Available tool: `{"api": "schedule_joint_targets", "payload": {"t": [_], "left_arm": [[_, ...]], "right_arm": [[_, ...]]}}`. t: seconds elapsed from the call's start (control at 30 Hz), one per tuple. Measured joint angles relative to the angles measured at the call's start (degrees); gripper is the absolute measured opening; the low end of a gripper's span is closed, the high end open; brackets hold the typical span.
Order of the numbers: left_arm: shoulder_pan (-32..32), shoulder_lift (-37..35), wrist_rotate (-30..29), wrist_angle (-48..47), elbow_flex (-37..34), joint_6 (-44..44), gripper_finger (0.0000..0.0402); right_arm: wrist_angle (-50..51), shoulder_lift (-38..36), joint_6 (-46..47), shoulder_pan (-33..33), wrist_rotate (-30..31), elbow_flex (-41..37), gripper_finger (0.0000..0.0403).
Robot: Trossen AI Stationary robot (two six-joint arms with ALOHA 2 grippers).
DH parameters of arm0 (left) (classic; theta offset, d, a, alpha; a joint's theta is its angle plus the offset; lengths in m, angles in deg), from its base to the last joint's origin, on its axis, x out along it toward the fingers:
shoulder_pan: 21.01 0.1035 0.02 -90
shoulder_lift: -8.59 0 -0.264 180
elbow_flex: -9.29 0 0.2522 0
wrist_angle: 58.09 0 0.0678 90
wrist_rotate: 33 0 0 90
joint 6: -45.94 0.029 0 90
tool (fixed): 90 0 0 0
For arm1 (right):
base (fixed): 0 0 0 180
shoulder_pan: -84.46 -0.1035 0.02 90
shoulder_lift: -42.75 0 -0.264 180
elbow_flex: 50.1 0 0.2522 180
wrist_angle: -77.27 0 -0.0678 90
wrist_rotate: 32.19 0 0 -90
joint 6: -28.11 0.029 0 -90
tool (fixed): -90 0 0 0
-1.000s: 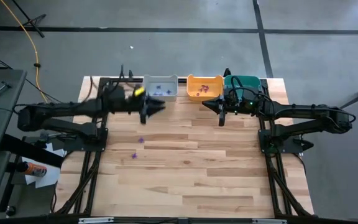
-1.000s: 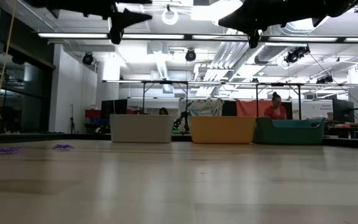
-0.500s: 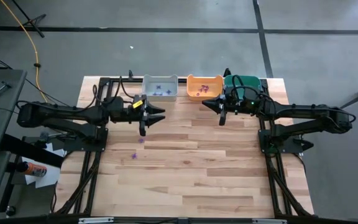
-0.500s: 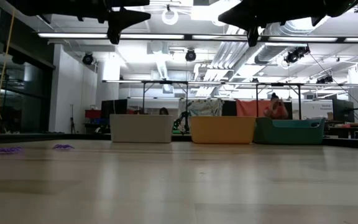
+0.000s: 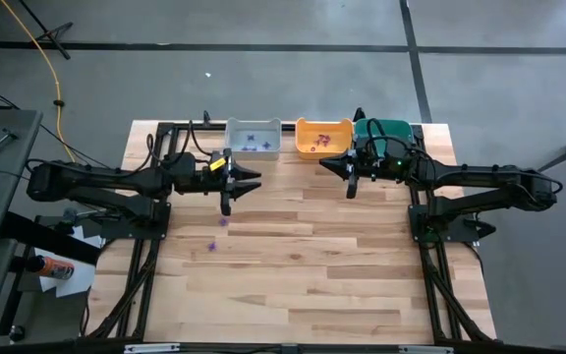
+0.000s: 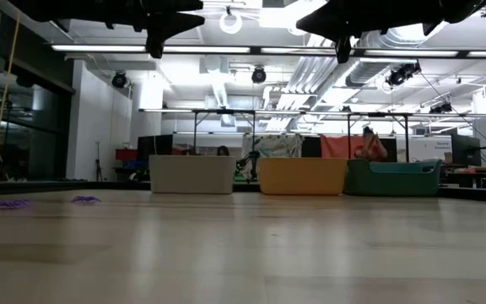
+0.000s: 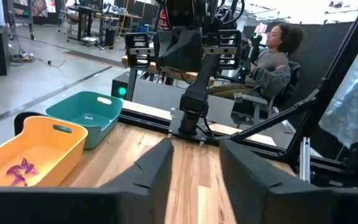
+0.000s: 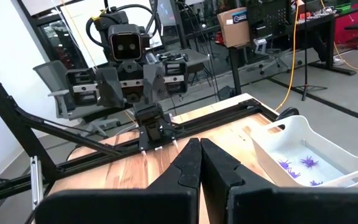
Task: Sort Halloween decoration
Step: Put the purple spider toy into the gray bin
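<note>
The left hand [image 5: 236, 187] hangs above the worktop [image 5: 303, 265] with its fingers [image 7: 157, 171] spread and nothing between them, the white bin [image 5: 254, 137] just beyond it and two small purple trinkets [image 5: 222, 221] lying loose on the wood just below it, with nothing in the way. The right hand [image 5: 351, 185] hovers with its fingers [image 8: 188, 163] pressed together on nothing, close to the orange bin [image 5: 323, 136] and the teal bin [image 5: 386, 130]. More purple trinkets lie in the white and orange bins.
</note>
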Motion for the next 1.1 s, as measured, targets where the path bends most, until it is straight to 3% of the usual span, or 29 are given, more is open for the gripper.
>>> {"api": "schedule_joint_targets", "payload": {"t": [0.2, 0.47, 0.7, 0.9, 1.0, 1.1], "left_arm": [[0.0, 0.0, 0.02, 0.0, 0.01, 2.82, 0.0018], [0.0, 0.02, 0.01, -0.02, 0.04, 4.11, 0.0002], [0.04, 0.02, -0.74, 0.09, 0.04, 4.18, 0.0005], [0.04, 0.04, -3.41, -0.29, 0.19, 3.08, 0.004], [0.04, 0.02, -3.39, -7.44, 2.4, 1.12, 0.0072], [-0.32, 0.02, -3.56, -20.94, 6.29, 0.47, 0.0109]], "right_arm": [[0.06, 0.0, 0.0, 0.0, 0.0, 0.0, 0.0], [0.64, 0.0, 0.0, 0.0, 0.0, 0.0, 0.0], [1.08, 0.01, -0.02, 0.0, 0.0, 0.0, 0.0], [2.11, -0.01, 0.0, 0.0, 0.0, 0.0, 0.0], [2.16, 0.0, -0.01, 0.0, 0.0, 0.0, 0.0], [2.2, 0.01, 0.0, 0.0, 0.0, 0.0, 0.0]]}}
